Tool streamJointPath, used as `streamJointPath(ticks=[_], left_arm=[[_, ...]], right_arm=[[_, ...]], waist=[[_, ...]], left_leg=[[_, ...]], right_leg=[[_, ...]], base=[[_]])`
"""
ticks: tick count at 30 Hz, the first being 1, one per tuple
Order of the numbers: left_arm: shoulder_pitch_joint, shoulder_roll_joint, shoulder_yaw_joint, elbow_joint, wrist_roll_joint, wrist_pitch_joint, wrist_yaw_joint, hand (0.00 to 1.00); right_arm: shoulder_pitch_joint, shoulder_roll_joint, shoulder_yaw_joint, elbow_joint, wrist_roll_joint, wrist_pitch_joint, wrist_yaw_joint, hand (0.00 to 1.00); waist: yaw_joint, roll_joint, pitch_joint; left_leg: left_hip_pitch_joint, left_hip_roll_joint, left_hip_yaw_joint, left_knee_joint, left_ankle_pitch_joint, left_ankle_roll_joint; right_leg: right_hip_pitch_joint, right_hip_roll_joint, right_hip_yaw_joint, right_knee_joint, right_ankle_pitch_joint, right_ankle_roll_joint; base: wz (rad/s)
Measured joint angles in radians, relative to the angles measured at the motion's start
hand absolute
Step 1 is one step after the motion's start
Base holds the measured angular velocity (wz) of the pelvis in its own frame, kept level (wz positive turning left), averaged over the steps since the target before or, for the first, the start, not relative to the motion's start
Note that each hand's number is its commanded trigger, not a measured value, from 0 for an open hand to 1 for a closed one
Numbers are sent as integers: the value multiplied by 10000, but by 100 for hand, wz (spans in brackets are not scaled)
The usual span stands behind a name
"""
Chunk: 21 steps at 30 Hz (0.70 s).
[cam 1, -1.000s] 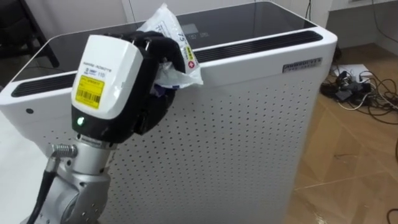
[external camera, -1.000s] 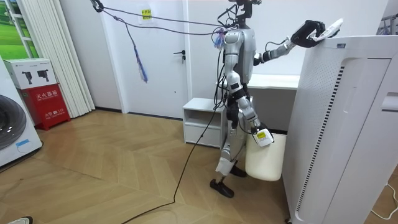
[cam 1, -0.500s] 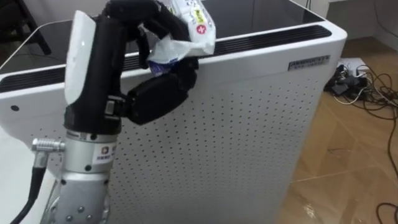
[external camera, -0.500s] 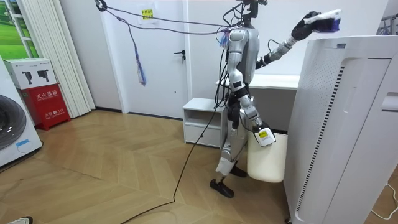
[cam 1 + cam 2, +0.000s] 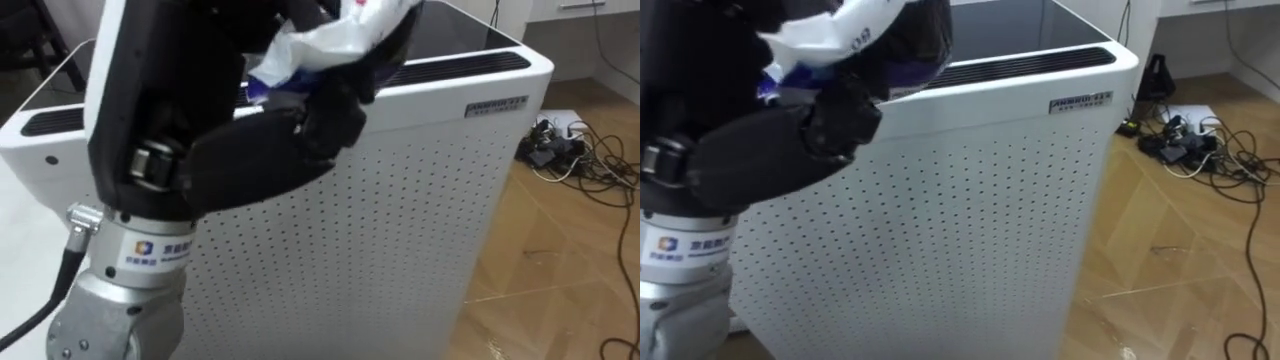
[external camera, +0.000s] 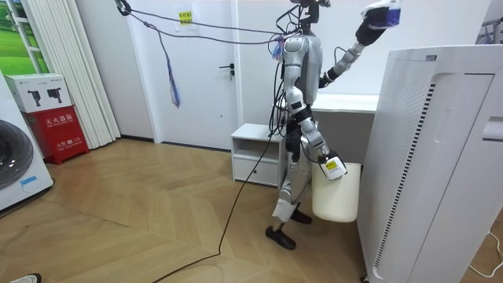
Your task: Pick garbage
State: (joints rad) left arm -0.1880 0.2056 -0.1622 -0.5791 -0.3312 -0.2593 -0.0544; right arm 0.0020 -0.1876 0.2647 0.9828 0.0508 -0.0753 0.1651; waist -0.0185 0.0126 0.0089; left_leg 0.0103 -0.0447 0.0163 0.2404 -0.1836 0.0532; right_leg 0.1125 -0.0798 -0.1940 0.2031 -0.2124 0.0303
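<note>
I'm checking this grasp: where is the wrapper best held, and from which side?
At its crumpled middle, coming from the robot's side, as the left robot hand does, fingers curled round it. The wrapper is limp, thin plastic; the bunched part gives bulk to close on, while its loose end would probably slip or tear if pinched.

The robot is standing upright and holding its left arm up and forward. The left hand point(image 5: 250, 140) is hovering at about head height, its fingers curling tight around a crumpled wrapper point(image 5: 340, 30). The right hand point(image 6: 330, 167) is hanging low beside its hip.
</note>
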Motion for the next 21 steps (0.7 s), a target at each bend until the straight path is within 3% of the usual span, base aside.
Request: streamJointPath(ticks=[4, 14, 17, 21], left_arm=[[-46, 7, -5, -140, -529, 2, -413, 100], [-3, 89, -284, 140, -528, 319, -941, 100], [279, 96, -711, 777, -529, 439, -1335, 100], [599, 83, -1086, 1944, -504, 631, -1674, 100]], right_arm=[[-1, -7, 91, 1, -68, 0, -29, 100], [-4, -20, 315, 26, -108, 34, 4, 100], [-39, -19, 303, 12, -131, 70, -32, 100], [-352, -37, 282, 4, -112, 92, -244, 100]], waist=[[43, -83, -59], [144, -102, -41], [286, -37, -45], [294, 188, 18]], left_leg=[[-64, 7, 42, -18, 4, 0], [-360, 7, 31, -7, 4, 0], [-501, 15, 37, 23, 3, 1], [-1182, 20, -69, 376, 7, 7]], right_leg=[[-114, 10, 4, -11, -3, 0], [-333, 8, -20, 2, 2, -4], [-469, -1, -39, 43, 2, -4], [-982, -11, -237, 218, 13, -22]], base=[[0], [0], [2], [14]])
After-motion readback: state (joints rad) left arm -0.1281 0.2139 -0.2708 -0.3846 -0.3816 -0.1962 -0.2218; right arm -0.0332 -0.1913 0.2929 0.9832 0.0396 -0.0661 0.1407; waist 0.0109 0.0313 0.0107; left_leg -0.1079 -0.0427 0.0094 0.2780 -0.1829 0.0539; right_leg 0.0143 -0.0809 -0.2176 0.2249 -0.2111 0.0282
